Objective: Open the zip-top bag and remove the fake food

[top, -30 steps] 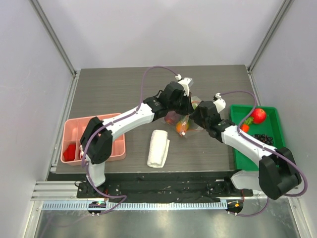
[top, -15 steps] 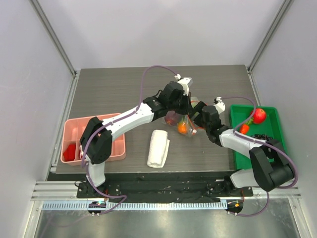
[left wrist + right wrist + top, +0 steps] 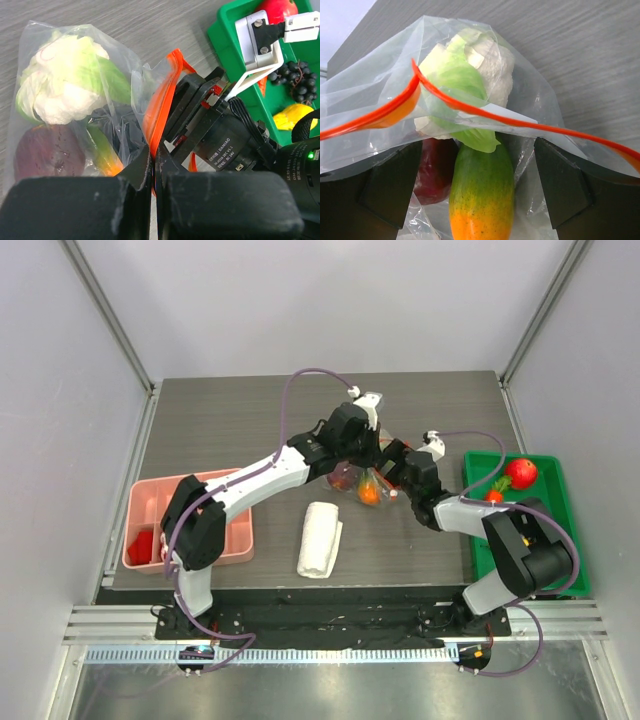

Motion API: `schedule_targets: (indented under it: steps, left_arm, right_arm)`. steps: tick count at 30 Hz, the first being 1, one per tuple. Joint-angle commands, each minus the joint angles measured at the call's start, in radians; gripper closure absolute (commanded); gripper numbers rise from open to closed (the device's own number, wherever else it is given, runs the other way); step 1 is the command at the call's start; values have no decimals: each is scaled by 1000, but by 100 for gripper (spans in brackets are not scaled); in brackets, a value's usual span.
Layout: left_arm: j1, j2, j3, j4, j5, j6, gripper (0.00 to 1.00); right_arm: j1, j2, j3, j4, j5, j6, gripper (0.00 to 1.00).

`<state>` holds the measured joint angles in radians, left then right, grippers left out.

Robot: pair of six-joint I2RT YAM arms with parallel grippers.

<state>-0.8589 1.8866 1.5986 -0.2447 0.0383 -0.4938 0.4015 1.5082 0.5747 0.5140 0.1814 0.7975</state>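
Left tool [image 3: 154, 161] pinches zip-top bag [image 3: 122, 67], visible wrist-view only.

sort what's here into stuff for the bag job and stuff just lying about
For the job: zip-top bag, fake food inside it, green tray holding an apple, left claw shut on the bag, right claw open.
Lying about: folded white cloth, pink compartment tray.
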Motion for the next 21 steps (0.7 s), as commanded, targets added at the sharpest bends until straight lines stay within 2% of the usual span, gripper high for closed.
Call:
schedule_targets:
  steps: [1,5,6,8,12,14,16,21]
  left_arm:
    - [-17,6,53,4,11,27,100]
    - [-17,14,58,-2,14,34,100]
    - [-17,14,58,-2,14,34,100]
    - [-17,14,58,-11,6,44,100]
    - [-14,12,57,-19,-5,58,100]
    - [-14,17,55,-16,-3,55,100]
    - [-14,17,52,-13,2,51,100]
    - [-14,9,38,-10,-3,46,100]
  right_arm:
    - [5,35,39,227,-14,-72,1]
    - [-6,125,152,180,-7,-93,1]
    - [-10,150,180,94,-10,-81,3]
    - [-12,152,215,45,-63,-83,8]
    - [-10,89,221,-199,-132,-122,7]
    - [-10,17,171,-206,-157,-185,5]
    - [-12,-18,156,-229,-250,-237,5]
    - [-10,21,168,-266,-400,-293,5]
